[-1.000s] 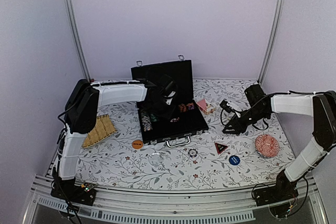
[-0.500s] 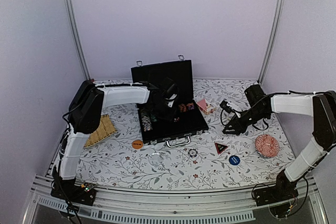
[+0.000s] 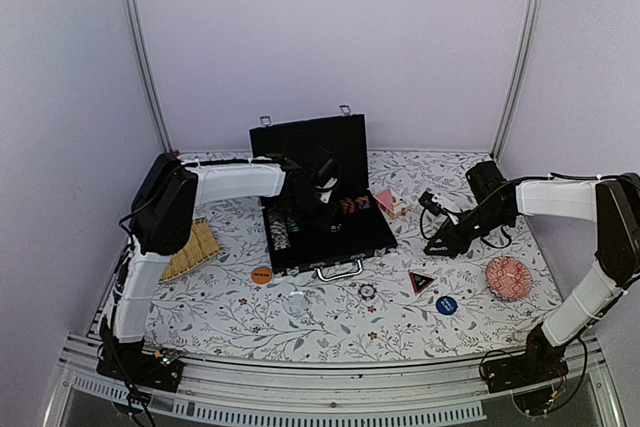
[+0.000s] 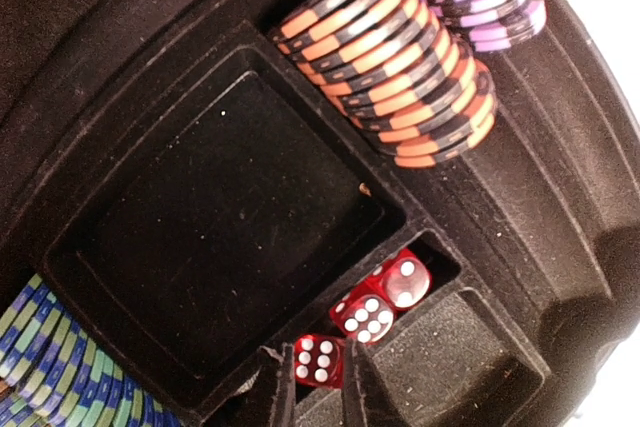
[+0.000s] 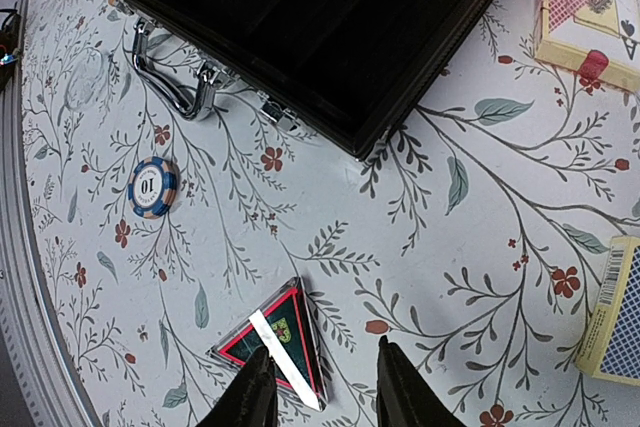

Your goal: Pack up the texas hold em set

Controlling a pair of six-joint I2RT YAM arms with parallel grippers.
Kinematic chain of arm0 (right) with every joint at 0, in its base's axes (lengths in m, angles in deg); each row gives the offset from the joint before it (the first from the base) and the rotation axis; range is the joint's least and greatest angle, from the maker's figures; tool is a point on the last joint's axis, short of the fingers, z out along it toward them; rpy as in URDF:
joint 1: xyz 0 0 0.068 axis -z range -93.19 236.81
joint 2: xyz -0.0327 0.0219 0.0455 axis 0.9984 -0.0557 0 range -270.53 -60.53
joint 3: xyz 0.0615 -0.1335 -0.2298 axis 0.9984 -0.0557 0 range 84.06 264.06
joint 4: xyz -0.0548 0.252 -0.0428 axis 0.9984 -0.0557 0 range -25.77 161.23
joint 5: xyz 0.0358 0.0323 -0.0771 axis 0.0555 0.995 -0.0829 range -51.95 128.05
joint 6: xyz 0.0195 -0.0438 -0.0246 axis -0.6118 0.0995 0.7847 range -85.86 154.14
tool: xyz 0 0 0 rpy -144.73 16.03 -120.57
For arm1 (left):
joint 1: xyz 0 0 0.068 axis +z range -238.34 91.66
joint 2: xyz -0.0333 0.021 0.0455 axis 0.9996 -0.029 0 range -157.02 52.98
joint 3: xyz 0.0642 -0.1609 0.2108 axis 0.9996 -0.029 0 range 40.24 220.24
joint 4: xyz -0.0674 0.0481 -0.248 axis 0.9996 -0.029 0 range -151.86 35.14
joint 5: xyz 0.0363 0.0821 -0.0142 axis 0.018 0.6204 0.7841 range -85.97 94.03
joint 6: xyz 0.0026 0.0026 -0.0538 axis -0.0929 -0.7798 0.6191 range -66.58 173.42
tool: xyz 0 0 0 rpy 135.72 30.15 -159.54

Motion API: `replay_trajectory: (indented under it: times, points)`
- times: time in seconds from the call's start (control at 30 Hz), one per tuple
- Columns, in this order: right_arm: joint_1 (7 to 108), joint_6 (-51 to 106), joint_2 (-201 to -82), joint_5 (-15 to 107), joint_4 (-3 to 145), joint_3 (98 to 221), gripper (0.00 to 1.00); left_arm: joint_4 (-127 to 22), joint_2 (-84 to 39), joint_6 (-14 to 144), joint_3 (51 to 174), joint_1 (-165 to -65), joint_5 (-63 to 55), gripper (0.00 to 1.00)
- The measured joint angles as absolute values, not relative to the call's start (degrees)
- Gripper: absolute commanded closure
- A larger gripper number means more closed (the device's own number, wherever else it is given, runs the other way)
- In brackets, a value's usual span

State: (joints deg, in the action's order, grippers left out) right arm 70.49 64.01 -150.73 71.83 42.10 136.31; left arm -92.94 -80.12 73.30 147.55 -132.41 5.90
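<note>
Top external shows the black case [image 3: 322, 209] lying open mid-table, lid up; packing looks roughly partway. Chip stacks [image 4: 400, 67] fill only part of their grooves and three red dice [image 4: 365, 315] sit in their slot, but the large card compartment [image 4: 220, 217] is bare. Left out: two card decks [image 3: 390, 203] just right of the case, a triangular plaque [image 5: 275, 337], an orange disc [image 3: 262, 274], a blue disc [image 3: 446, 305], one loose chip [image 5: 152, 186]. The left gripper [image 4: 318, 389] has its fingers close either side of the end die [image 4: 318, 359]; pinching or merely flanking, I cannot tell. The right gripper [image 5: 320, 397] hangs spread and empty over the plaque. Straw tray [image 3: 190, 247] and red bowl [image 3: 508, 277] sit well apart from the case, blocking nothing.
</note>
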Motion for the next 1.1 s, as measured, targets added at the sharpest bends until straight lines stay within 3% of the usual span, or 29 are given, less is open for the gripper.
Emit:
replay_trajectory:
  times: [0.3, 0.63, 0.83, 1.1]
  points:
    - [70.5, 64.0, -150.8, 71.8, 42.1, 136.3, 0.64, -93.2, -80.1, 72.7, 147.5, -132.4, 5.4, 0.92]
    - [70.5, 64.0, -151.1, 71.8, 42.1, 136.4, 0.64, -93.1, -78.5, 72.7, 145.9, -132.0, 3.3, 0.83]
    - [70.5, 64.0, -151.4, 71.8, 42.0, 136.6, 0.64, -93.0, -77.4, 72.5, 145.2, -132.0, 3.2, 0.69]
    - [70.5, 64.0, -151.4, 71.8, 42.0, 136.9, 0.64, -93.2, -77.0, 72.1, 145.2, -132.0, 3.6, 0.72]
